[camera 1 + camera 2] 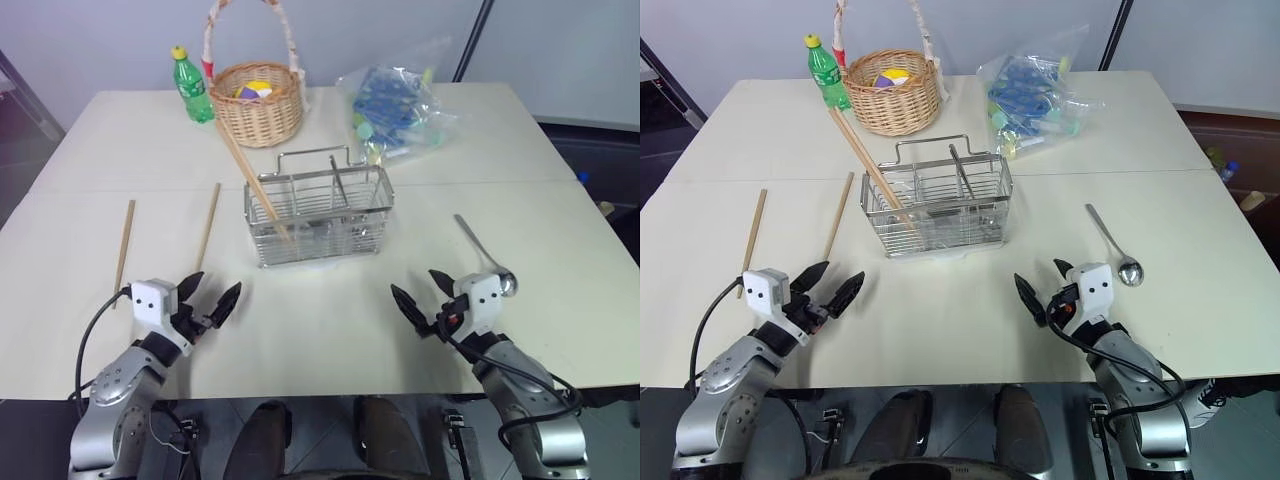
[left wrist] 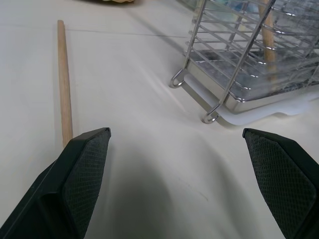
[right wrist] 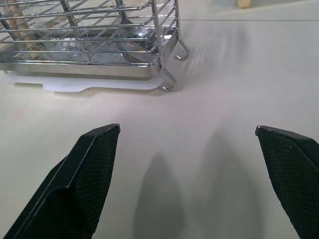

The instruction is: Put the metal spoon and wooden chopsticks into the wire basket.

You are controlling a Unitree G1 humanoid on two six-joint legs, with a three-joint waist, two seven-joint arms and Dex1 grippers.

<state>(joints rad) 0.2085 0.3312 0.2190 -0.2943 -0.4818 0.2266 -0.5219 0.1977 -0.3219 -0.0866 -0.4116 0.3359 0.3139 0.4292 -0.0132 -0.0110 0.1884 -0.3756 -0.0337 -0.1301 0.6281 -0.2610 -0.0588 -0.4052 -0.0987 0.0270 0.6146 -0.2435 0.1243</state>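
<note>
The wire basket (image 1: 320,215) stands mid-table on a white mat, with two of the wooden chopsticks (image 1: 255,185) leaning in its left end and a metal utensil (image 1: 338,185) standing in it. Two more wooden chopsticks (image 1: 124,250) (image 1: 208,225) lie flat to its left. The metal spoon (image 1: 485,255) lies on the table to the right. My left gripper (image 1: 213,297) is open just short of the nearer chopstick (image 2: 64,79). My right gripper (image 1: 420,292) is open too, left of the spoon's bowl and facing the basket (image 3: 99,45). Neither holds anything.
At the back stand a round wicker basket (image 1: 258,100) with a tall hoop handle, a green bottle (image 1: 192,88) and a clear plastic bag (image 1: 395,105) of blue items. The table's front edge (image 1: 320,385) runs just under both wrists.
</note>
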